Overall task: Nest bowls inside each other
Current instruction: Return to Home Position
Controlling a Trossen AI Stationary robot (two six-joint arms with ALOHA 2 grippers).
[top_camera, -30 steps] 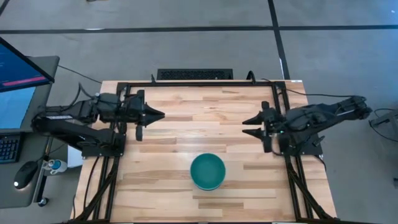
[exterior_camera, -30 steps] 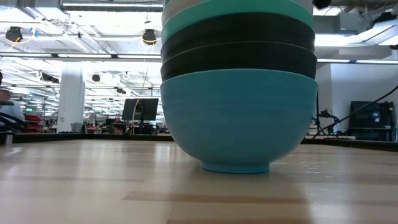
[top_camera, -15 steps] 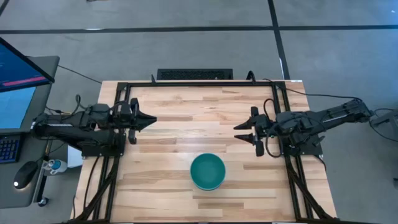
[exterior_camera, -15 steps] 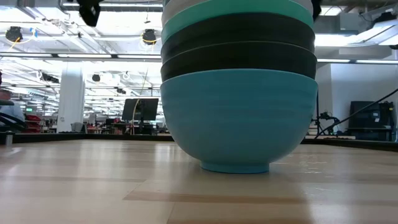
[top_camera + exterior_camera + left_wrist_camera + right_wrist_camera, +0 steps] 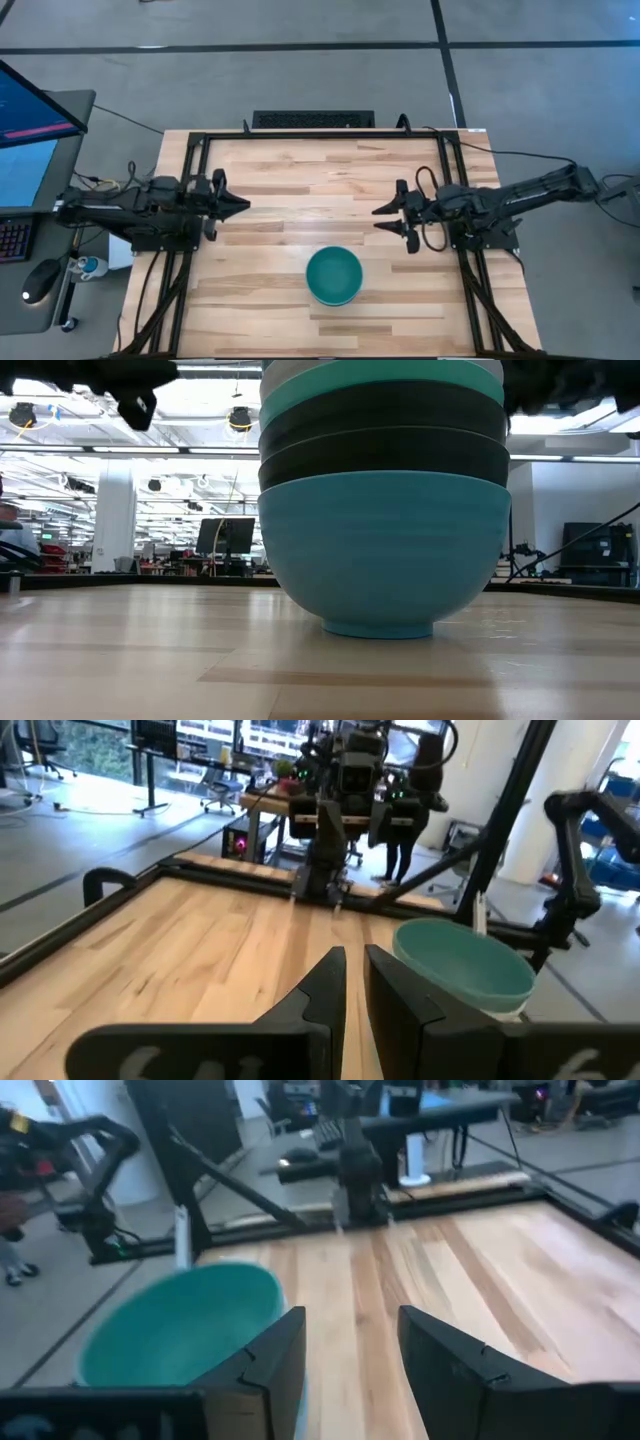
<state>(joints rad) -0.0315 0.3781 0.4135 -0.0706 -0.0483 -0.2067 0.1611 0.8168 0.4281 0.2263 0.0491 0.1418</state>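
Lower and flatter than a second before, the left gripper (image 5: pixel 246 203) had settled toward its side of the table and the right gripper (image 5: pixel 378 217) toward the middle, while the bowls (image 5: pixel 334 276) had stayed put. They stood as one nested stack in the near half, with a light blue bowl (image 5: pixel 385 550) at the bottom, two black bowls (image 5: pixel 385 435) just above it and the teal green bowl (image 5: pixel 462 958) uppermost. Farther back, the left gripper pointed inward with its fingers almost together, holding nothing. Facing it, well apart, the right gripper stood spread open and also empty.

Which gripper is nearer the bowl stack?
Right. In the high view the right gripper sits just above-right of the bowl stack; the left gripper is farther, above-left.
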